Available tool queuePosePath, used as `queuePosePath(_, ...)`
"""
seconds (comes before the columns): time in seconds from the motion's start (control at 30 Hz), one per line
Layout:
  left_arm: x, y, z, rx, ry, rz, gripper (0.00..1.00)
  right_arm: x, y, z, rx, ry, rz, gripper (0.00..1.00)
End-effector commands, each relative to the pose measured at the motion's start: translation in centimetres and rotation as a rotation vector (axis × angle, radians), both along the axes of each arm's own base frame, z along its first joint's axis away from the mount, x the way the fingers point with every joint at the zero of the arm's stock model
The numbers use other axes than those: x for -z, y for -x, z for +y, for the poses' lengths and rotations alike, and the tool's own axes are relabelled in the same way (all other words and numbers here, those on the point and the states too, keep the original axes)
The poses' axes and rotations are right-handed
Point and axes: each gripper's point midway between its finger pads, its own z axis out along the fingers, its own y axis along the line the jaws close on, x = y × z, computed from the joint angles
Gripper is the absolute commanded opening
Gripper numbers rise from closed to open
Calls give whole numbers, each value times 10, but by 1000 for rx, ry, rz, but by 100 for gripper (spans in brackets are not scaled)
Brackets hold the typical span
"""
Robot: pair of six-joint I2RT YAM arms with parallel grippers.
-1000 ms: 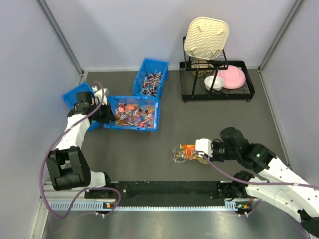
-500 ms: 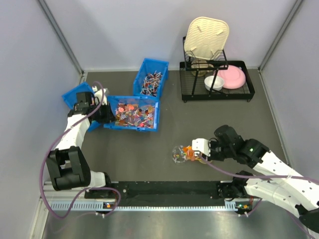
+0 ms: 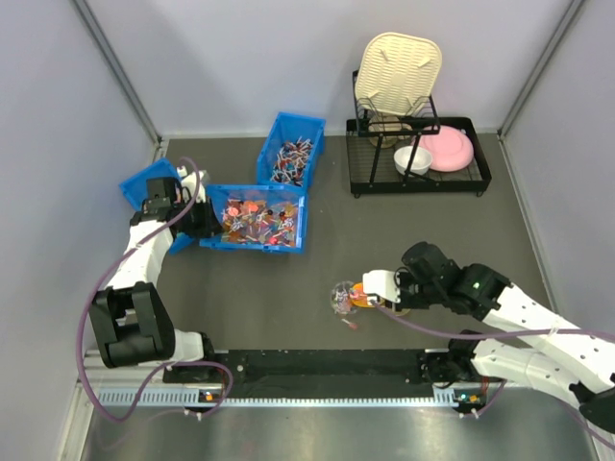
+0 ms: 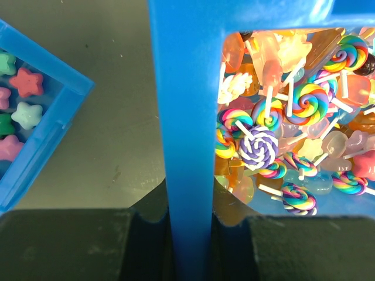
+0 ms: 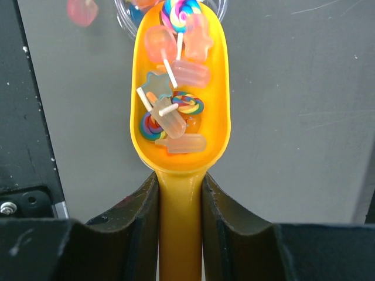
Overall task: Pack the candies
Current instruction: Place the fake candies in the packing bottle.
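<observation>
While the left gripper (image 4: 188,228) has not stirred over the last second and is clamped narrow on the left wall of the blue bin (image 3: 252,246), the right arm has swung leftward. A smaller bin (image 3: 144,184) of star sweets sits near the blue bin, to its left. Most of the candies (image 3: 258,219) lie heaped in the blue bin, lollipops and jelly shapes mixed. Another bin (image 3: 291,158) of stick sweets stands behind it. Toward the middle of the surface (image 3: 288,288) stands a small clear cup (image 3: 338,300). One pink candy (image 5: 79,12) has landed on the surface just beside it. The right gripper (image 5: 180,193), farther right a second ago, squeezes the handle of the yellow scoop (image 5: 218,117). The scoop's tip reaches over the cup's rim, and its bowl carries a handful of candies.
</observation>
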Motion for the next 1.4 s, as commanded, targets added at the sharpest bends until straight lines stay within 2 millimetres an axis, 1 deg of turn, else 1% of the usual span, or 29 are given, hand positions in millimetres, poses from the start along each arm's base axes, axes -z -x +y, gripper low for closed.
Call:
queuePosePath(0.0,-46,-18,-18,57,111,-167,0,-24,-9,3,3,5,-59,0)
queuePosePath(0.2,-46,-17,-18,56,113,-167,0,-27,-10,5,-6,25,-60,0)
queuePosePath(0.37,-46,-18,-18,59,117,-169,0,-25,-10,4,-20,50,-67,0)
queuePosePath(0.53,-45,-18,-18,57,115,-166,0,-32,-14,0,-19,92,-102,0)
queuePosePath(0.57,-46,-18,-18,59,115,-168,0,-36,-16,1,-20,91,-110,0)
queuePosePath(0.63,-46,-17,-18,58,116,-169,0,-37,-17,0,-27,121,-123,0)
queuePosePath(0.77,-46,-17,-18,57,115,-168,0,-46,-18,3,-46,153,-146,0)
queuePosePath(0.83,-46,-18,-17,54,112,-171,0,-45,-16,5,-61,173,-144,0)
queuePosePath(1.03,-47,-17,-17,55,112,-175,0,-42,-16,1,-71,235,-162,0)
queuePosePath(1.27,-46,-17,-17,52,111,-174,0,-57,-19,12,-91,231,-184,0)
queuePosePath(1.37,-46,-17,-17,54,110,-175,0,-53,-16,19,-119,251,-182,0)
